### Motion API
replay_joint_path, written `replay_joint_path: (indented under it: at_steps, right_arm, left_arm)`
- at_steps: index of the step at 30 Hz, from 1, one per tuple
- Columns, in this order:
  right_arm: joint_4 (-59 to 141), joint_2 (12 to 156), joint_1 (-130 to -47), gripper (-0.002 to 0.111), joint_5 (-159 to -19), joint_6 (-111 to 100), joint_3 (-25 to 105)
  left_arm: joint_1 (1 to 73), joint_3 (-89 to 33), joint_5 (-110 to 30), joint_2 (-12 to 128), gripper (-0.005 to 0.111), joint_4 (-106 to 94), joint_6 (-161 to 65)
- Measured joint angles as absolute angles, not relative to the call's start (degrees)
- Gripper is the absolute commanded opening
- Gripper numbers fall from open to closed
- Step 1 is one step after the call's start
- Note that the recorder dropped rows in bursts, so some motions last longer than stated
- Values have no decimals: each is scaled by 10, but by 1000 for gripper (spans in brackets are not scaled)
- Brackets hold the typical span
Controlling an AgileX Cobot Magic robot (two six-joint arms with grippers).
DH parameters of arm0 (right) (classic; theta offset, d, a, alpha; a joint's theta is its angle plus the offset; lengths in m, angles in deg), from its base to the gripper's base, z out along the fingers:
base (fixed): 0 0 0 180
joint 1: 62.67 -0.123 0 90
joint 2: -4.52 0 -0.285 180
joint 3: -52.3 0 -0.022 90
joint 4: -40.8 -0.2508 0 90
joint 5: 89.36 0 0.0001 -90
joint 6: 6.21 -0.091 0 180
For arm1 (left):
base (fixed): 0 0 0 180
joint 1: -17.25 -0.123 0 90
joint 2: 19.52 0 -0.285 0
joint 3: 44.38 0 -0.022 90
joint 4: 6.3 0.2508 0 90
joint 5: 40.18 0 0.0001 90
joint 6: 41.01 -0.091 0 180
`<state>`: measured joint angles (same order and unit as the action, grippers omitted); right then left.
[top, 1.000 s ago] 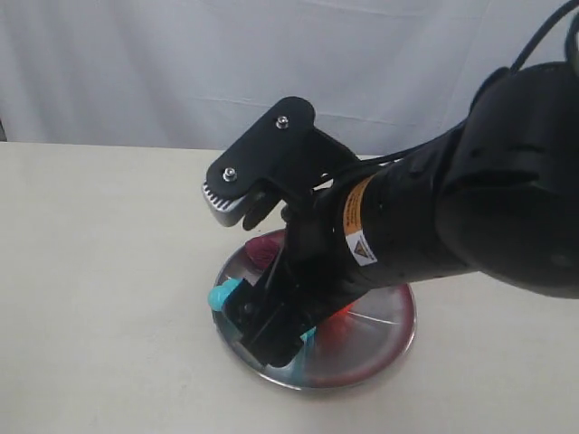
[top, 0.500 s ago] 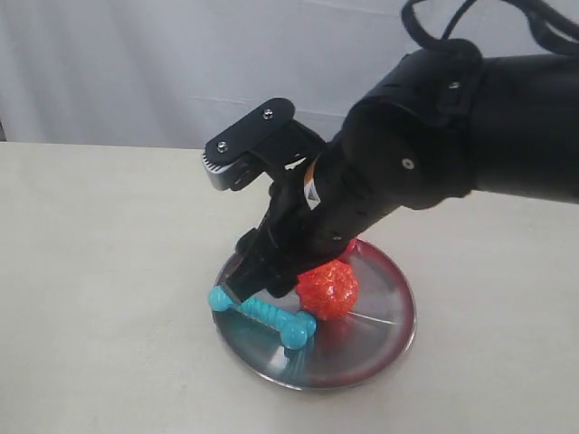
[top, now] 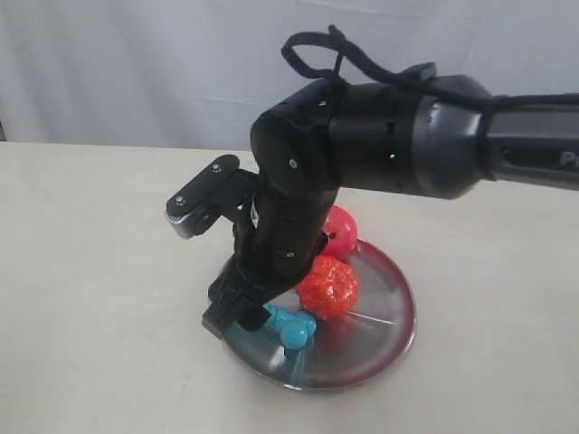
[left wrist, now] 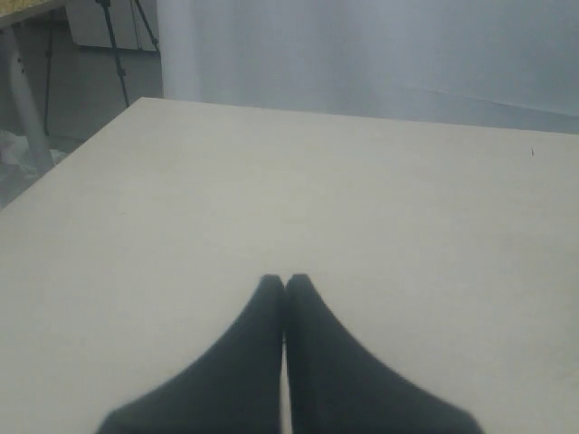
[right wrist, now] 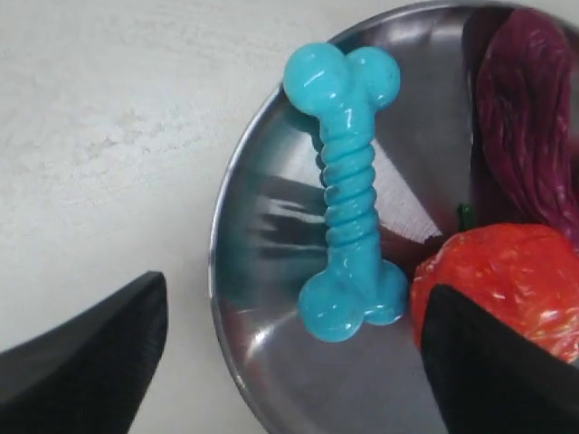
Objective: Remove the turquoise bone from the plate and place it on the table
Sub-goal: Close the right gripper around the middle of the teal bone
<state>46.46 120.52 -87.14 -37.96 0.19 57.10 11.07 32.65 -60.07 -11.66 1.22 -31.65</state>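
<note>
While the right gripper (right wrist: 294, 287) hovers, fingers wide apart, over the turquoise bone (right wrist: 346, 194) lying by the plate's (right wrist: 222, 244) rim mid-frame, no grasp is made; next it likely must drop and close across the shaft. Seen from outside, the arm hides half the bone. The left gripper (left wrist: 285, 285) is pressed together, empty.
</note>
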Motion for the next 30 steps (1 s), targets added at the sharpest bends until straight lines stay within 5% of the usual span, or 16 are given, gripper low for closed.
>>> replay_joint_path:
  at_steps: [30]
  right_arm:
    - [358,1309,-817,73,-383,103,634]
  left_arm:
    - [111,326,-601,-117,0,12,-317]
